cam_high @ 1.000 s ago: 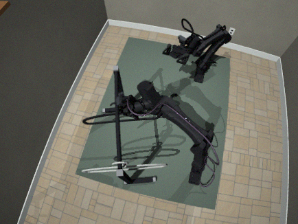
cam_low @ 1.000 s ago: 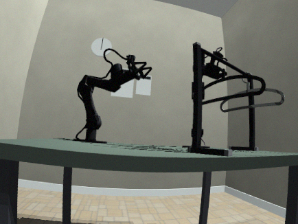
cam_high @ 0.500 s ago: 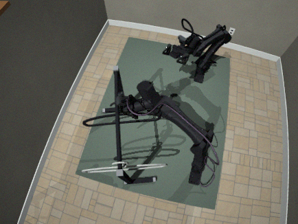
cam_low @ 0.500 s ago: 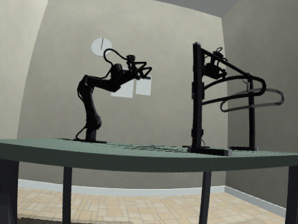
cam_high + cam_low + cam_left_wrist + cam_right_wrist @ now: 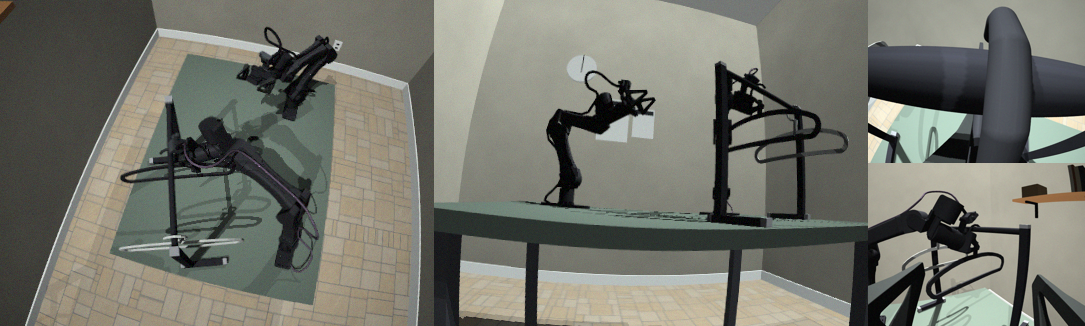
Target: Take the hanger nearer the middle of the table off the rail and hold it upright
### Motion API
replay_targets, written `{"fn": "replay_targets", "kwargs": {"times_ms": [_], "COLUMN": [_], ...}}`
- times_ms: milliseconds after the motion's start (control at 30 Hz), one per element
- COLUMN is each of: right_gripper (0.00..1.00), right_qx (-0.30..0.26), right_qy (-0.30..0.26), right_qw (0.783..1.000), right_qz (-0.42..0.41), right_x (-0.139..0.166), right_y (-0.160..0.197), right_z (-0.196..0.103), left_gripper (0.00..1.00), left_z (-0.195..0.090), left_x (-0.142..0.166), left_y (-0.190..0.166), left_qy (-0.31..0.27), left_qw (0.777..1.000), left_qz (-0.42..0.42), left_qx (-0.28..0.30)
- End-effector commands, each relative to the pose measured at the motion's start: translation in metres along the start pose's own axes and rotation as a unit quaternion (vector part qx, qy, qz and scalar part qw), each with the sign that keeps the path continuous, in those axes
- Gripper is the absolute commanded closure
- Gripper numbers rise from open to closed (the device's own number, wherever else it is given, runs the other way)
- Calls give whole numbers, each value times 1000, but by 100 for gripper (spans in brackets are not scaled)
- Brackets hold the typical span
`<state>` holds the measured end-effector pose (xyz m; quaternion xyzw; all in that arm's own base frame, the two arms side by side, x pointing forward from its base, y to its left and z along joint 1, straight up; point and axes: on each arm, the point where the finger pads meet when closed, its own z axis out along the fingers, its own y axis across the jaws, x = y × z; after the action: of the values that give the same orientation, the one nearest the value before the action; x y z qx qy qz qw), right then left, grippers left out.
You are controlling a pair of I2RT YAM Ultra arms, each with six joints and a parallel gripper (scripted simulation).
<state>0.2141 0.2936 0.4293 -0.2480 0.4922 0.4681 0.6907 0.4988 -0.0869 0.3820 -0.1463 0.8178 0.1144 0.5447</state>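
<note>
A black hanger [image 5: 176, 177] hangs on the rack's black rail [image 5: 172, 190], nearer the middle of the table. Its hook [image 5: 1008, 79] still curls over the rail [image 5: 920, 79] in the left wrist view. My left gripper [image 5: 978, 247] is at the hanger's neck just under the rail and is shut on it; one finger is hidden in its own view. The hanger's body [image 5: 966, 271] slopes down below. A pale grey hanger [image 5: 181, 242] hangs near the rail's end. My right gripper [image 5: 250, 74] is open and empty, far from the rack.
The rack stands upright on two posts with flat feet [image 5: 202, 262] on the green mat. Its near post [image 5: 720, 145] rises near one side of the table. A wall shelf [image 5: 1048, 197] with a box is high on the wall behind.
</note>
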Motion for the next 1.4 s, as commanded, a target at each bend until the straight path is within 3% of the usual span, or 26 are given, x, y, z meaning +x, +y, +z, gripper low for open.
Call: {"fn": "replay_targets", "kwargs": {"times_ms": [0,267,600,1133,1367], "right_gripper": [0,0,0,0,0], "right_qx": [-5,-5,-5,-5,-5], "right_qy": [-23,-23,-23,-23,-23], "right_qw": [1000,1000,1000,1000,1000], "right_qz": [-4,-4,-4,-4,-4], "right_x": [-15,-15,-15,-15,-15], "right_y": [4,4,4,4,4], "right_z": [0,0,0,0,0], "left_gripper": [100,100,100,100,100], "left_z": [-10,-21,-30,-86,-129], "left_x": [-23,-50,-50,-40,-22], "left_y": [4,5,3,-1,0], "left_qy": [-18,-19,-17,-14,-6], "left_qw": [1000,1000,1000,999,999], "left_qz": [-13,-17,-14,-11,-4], "left_qx": [1,-2,8,40,44]}}
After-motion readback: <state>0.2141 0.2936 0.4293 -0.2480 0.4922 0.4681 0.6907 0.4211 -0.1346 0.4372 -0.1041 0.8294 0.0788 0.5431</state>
